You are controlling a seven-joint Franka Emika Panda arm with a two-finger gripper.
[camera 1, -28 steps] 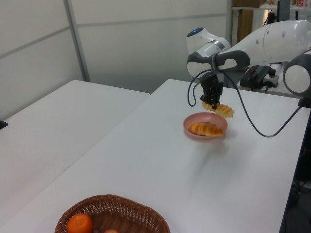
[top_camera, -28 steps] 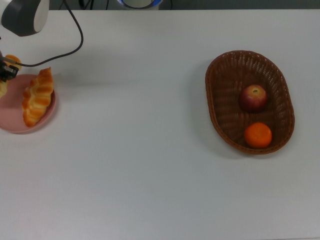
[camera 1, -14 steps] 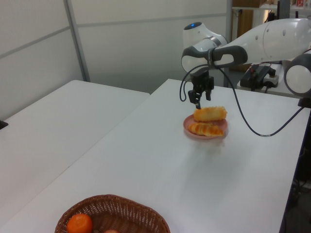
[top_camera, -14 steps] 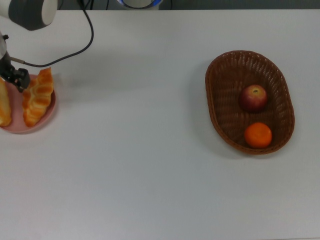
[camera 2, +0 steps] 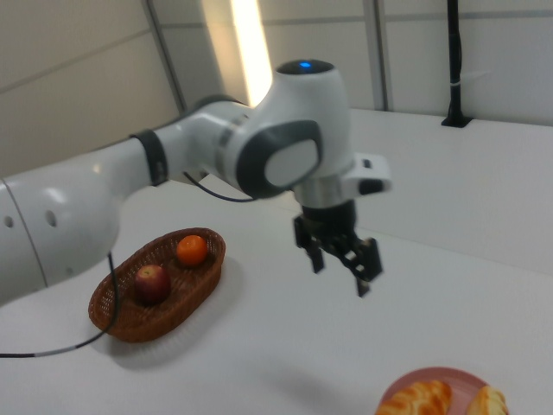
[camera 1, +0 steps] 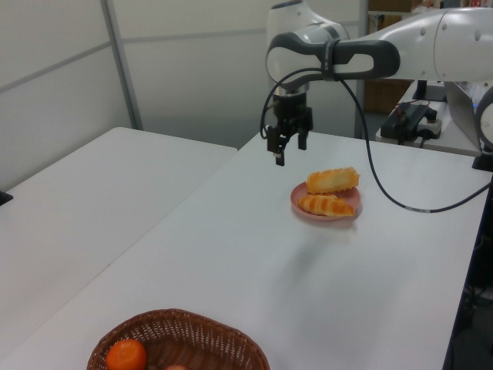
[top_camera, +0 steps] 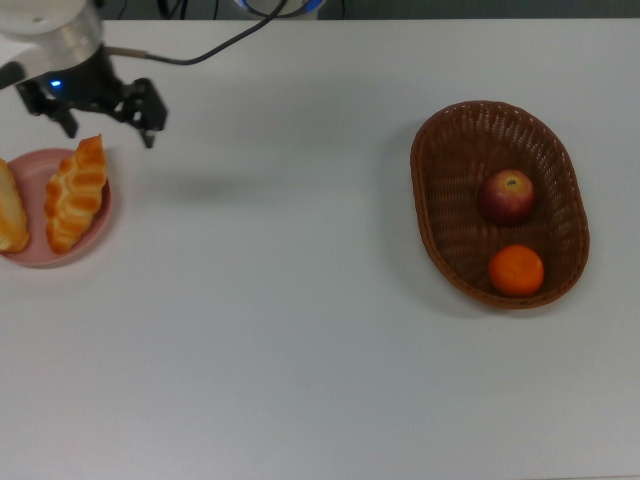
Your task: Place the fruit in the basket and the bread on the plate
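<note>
Bread — both pieces lay on the pink plate (top_camera: pixel 70 247) at the left edge of the top view: the braided pastry (top_camera: pixel 76 192) on the plate's right half, the ribbed pastry (top_camera: pixel 10 207) on its left half, partly cut off by the frame. In the left view the ribbed pastry (camera 1: pixel 333 179) sat behind and slightly propped above the braided one (camera 1: pixel 326 205), just touching it. A second earlier the ribbed piece hung from the jaws above the plate; half a second earlier it was already down and the jaws had let go. At this moment the gripper (top_camera: pixel 104 113) had lifted off and drifted to the plate's upper right in the top view, jaws spread apart and holding nothing, clear of the bread — confirmed in the right view (camera 2: pixel 340 259).

Fruit: apple (top_camera: pixel 506 195) and tangerine (top_camera: pixel 516 270) both rested inside the wicker basket (top_camera: pixel 436 205), right of centre in the top view, apple above tangerine, not touching.

Judgement: all four items were where the task wanted them; nothing appeared left but withdrawing the arm.

Surface: white table (top_camera: pixel 300 330), matte, bare between plate and basket, which stood well apart. A black cable (top_camera: pixel 200 55) trailed from the arm across the upper left of the top view. Room: pale panelled walls, a second white table (camera 1: pixel 69 200) at the left view's left.
</note>
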